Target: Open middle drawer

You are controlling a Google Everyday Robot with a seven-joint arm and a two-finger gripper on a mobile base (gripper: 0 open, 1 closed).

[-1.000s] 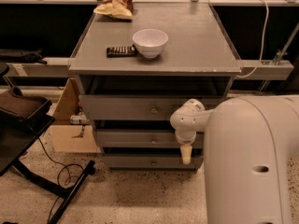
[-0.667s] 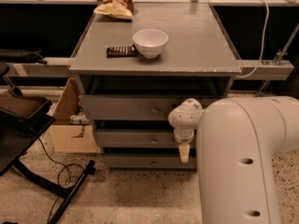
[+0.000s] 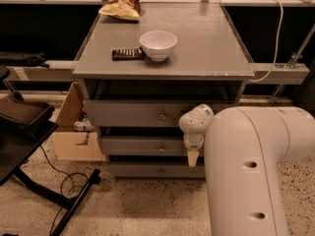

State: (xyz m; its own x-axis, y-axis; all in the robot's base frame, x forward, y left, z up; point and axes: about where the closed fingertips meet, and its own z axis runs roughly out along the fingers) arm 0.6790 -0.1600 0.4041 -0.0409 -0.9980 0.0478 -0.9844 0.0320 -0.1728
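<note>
Hovering at 3 o'clock of middle drawer (image 3: 133,145) knob (image 3: 162,149), hand (image 3: 193,158), can't tell open or closed; may miss knob, snag bottom drawer (image 3: 138,170).

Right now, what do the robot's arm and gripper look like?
The arm is a thick, smooth off-white tube with two small dark oval holes and a rounded white wrist. The gripper, in front of the middle drawer, shows a tan tip. No cables visible.

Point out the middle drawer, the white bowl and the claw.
middle drawer (image 3: 133,145): camera view, on the left half of its flat grey front.
white bowl (image 3: 158,47): camera view, on its outer wall facing the camera.
claw (image 3: 193,158): camera view, on its pale tip, in front of the middle drawer's right end.
</note>
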